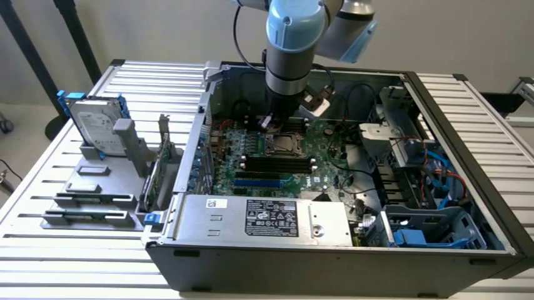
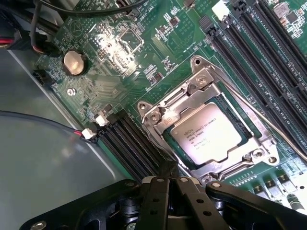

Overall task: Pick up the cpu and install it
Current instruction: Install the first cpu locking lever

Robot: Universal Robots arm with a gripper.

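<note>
CPU (image 2: pixel 207 132) sits flat in the socket frame (image 2: pixel 158 117) on the green motherboard (image 2: pixel 120 62), memory slots (image 2: pixel 132 143) at its seven o'clock. Gripper (image 2: pixel 168 184) hovers just beside the socket, fingers pressed together, holding nothing. Arm (image 1: pixel 292 56) reaches down into the open computer case (image 1: pixel 334 256).

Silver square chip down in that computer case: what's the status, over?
Tool shut, empty, above the green motherboard. Flat silver square cpu seated in its metal socket frame. Nothing lying over it.
</note>
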